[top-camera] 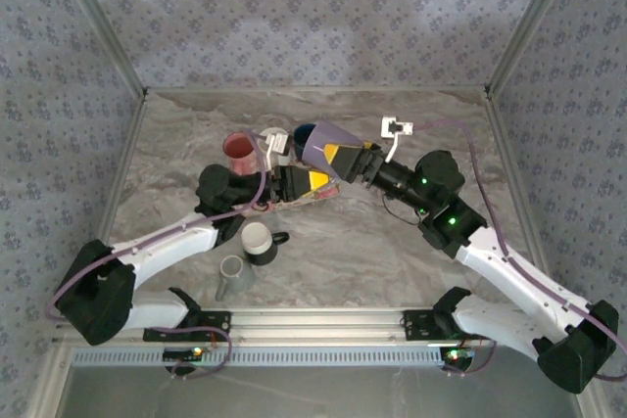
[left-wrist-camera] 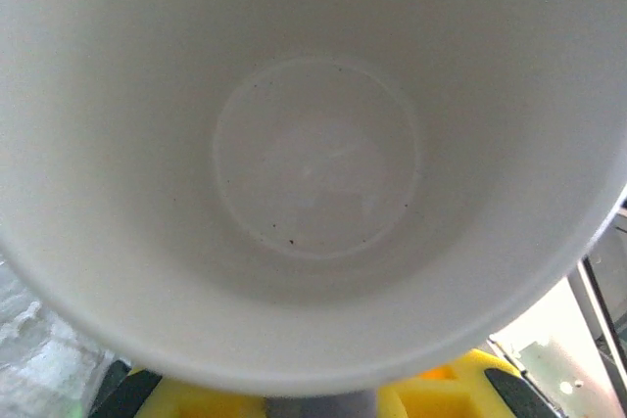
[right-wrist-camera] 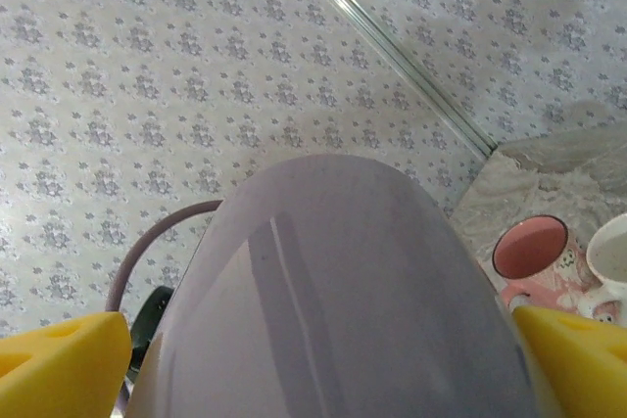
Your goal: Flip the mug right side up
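The lavender mug (top-camera: pixel 325 147) hangs on its side above the middle of the table, its mouth turned toward my left arm. My left gripper (top-camera: pixel 312 181) sits just under its near rim. In the left wrist view I look straight into the pale inside of the mug (left-wrist-camera: pixel 313 163), and the yellow fingers (left-wrist-camera: pixel 196 400) are shut on a lavender part of it below the rim; handle or wall, I cannot tell. My right gripper (top-camera: pixel 335 151) straddles the mug's body (right-wrist-camera: pixel 343 291). Its yellow fingers (right-wrist-camera: pixel 59 359) stand wide, with a dark gap beside the left one.
A pink mug (top-camera: pixel 238 148) and a white mug (top-camera: pixel 274 137) stand just behind the grippers. A white mug with a black handle (top-camera: pixel 260 242) and a grey mug (top-camera: pixel 234 276) stand near the left arm. Patterned walls close in three sides of the table.
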Available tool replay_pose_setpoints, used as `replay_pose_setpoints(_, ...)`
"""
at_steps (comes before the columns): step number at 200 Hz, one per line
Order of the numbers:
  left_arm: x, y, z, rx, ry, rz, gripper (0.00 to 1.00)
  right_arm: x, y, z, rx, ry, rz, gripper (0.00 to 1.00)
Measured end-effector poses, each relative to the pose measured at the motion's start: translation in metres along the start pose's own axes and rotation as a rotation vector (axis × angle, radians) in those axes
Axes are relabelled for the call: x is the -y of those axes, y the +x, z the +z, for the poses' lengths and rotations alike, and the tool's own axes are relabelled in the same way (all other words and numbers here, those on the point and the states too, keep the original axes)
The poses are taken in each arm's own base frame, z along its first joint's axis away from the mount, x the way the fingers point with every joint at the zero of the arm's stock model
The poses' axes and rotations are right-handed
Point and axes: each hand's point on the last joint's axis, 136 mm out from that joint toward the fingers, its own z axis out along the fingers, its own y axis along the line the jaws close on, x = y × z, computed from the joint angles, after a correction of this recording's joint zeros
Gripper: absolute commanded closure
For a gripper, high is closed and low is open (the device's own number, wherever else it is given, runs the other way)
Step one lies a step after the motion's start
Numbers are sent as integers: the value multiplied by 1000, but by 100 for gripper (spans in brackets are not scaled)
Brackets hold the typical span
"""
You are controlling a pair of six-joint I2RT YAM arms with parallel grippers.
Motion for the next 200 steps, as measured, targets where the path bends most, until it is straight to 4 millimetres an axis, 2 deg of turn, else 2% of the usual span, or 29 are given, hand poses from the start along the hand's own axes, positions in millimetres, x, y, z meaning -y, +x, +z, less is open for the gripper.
replay_pose_setpoints(18, 0, 0, -5, 0, -36, 24, 100, 3, 1, -4, -1, 26, -11, 0)
replay_pose_setpoints(65, 5, -4, -34, 45, -187, 177, 100, 7, -2, -24, 29, 116, -85, 0)
replay_pose_setpoints(91, -7, -2, -48, 50, -338, 262, 100, 16, -7, -38, 60, 191, -120, 0)
replay_pose_setpoints(130, -56, -9, -74, 35, -689, 342, 100, 35, -1, -49, 56, 289, -139, 0)
replay_pose_setpoints(176, -136, 24, -86, -148, -1033, 343, 100, 56, 7, -58, 48, 371, -140, 0)
replay_pose_setpoints(200, -169, 32, -95, -215, -1156, 331, 100, 59, 7, -64, 55, 395, -144, 0)
